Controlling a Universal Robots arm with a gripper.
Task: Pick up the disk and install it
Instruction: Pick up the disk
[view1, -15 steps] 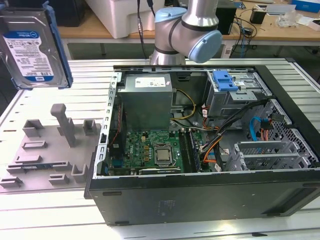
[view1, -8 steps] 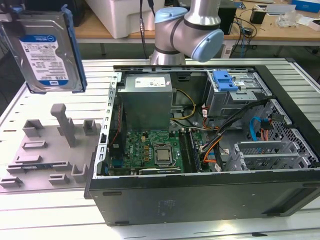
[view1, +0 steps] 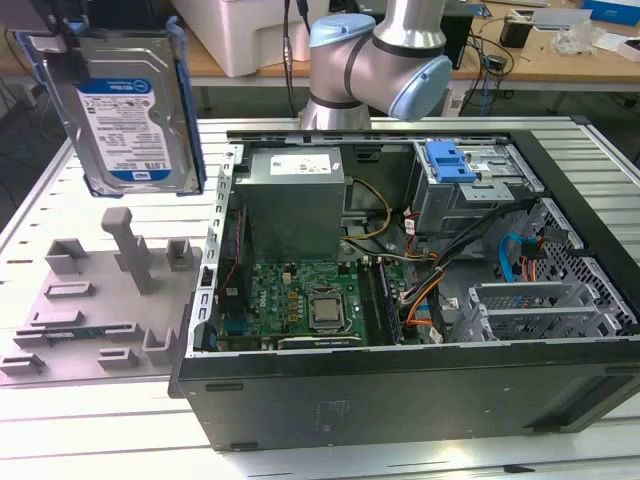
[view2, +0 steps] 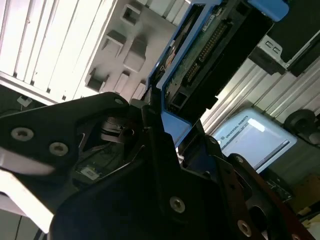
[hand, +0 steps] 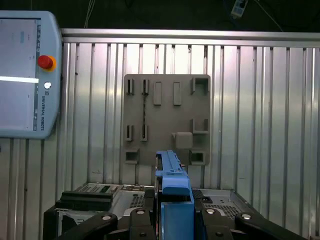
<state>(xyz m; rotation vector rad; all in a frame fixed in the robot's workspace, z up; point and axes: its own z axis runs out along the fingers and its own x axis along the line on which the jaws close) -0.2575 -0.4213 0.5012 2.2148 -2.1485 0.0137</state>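
Claw (hand: 175, 220) was clamped on disk's (view1: 135, 105) blue-bracket edge. Disk hung upright in air over grey fixture (view1: 85, 310) on tabletop (view1: 30, 200), beside open PC case (view1: 400, 400). Prob held that high to clear case wall w/o snagging.

- arm (view1: 398, 40): silver-grey tube, pale blue rounded joint caps (view1: 420, 88)
- jaws: matte black, angular, flat-sided, in both wrist views
- housing (view2: 120, 210) behind the jaws: black plates, hard edges
- silver round screw heads (view2: 59, 148) either side of the jaws
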